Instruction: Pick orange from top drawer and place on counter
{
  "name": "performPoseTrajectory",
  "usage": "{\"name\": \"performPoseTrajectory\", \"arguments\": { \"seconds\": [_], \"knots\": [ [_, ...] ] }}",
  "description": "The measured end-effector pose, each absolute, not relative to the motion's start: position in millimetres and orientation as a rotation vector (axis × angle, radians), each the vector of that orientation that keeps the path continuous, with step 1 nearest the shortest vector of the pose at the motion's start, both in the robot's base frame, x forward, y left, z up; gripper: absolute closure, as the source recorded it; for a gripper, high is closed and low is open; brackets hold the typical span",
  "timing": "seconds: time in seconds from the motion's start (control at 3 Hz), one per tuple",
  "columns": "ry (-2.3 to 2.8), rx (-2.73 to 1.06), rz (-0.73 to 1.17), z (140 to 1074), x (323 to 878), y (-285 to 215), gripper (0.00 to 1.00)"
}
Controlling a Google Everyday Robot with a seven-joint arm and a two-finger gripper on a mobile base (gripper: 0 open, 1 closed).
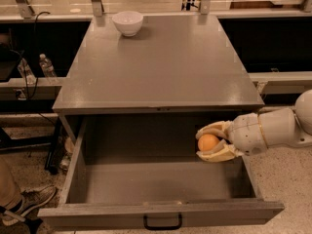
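Observation:
The top drawer (161, 213) is pulled wide open below the counter (161, 62), with a small black handle on its front panel. My gripper (204, 142) reaches in from the right on a white arm and is shut on the orange (208, 142), with a cream finger (214, 128) above it and one below. It holds the orange in the air over the right part of the drawer, just below the counter's front edge.
A white bowl (127, 22) stands at the back left of the counter. Metal posts rise behind the counter. Plastic bottles (46, 65) and cables sit on a low shelf at the left. A shoe (27, 204) shows at the lower left on the speckled floor.

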State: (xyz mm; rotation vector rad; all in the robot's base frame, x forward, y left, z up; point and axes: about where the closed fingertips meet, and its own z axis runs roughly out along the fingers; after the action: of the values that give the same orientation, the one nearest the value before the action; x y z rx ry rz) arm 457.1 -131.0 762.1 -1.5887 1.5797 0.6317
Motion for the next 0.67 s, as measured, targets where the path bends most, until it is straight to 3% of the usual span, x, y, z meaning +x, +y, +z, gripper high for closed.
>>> {"name": "performPoseTrajectory", "arguments": {
  "seconds": [0.67],
  "knots": [
    [1.533, -1.439, 0.446, 802, 493, -152, 1.00]
  ]
}}
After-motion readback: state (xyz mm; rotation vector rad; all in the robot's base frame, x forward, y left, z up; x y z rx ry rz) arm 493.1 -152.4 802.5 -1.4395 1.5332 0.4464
